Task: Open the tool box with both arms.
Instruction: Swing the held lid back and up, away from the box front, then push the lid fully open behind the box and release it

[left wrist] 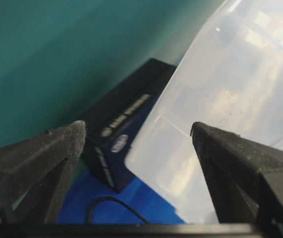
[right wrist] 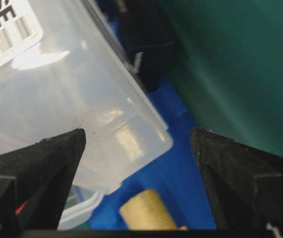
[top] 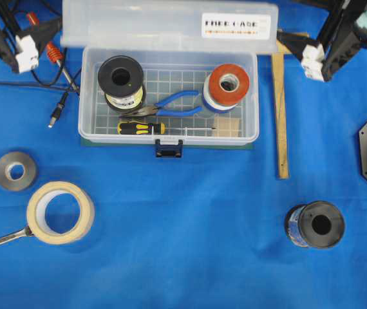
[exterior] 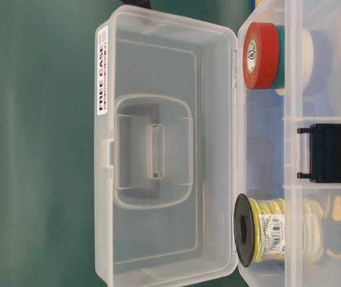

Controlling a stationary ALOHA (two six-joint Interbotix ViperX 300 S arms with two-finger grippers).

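A: Surface and room?
B: Blue cloth (top: 190,225) over the whole table; teal-green wall behind. The tool box (top: 168,96) sits upper middle, lid (top: 170,26) raised about upright, "FREE CASE" sticker (top: 235,26) on it, dark latch (top: 169,149) hanging at the front edge.

A: Inside the box?
B: Black spool (top: 120,76) at left, red tape roll (top: 229,82) at right, blue-handled pliers (top: 170,104) between them, yellow-and-black screwdriver (top: 141,127) along the front.

A: Open room?
B: Wide bare cloth in front of the box, centre.

A: Things around it?
B: Wooden mallet (top: 281,116) just right of the box. Masking tape ring (top: 60,212), grey roll (top: 15,170) and wrench (top: 0,240) front-left; dark spool (top: 315,225) front-right; cable plug (top: 56,114) left.

A: Pincers?
B: Left gripper (left wrist: 137,134) behind the box's left lid corner, fingers spread wide, nothing between them. Right gripper (right wrist: 137,134) at the right lid corner, likewise wide apart and empty.
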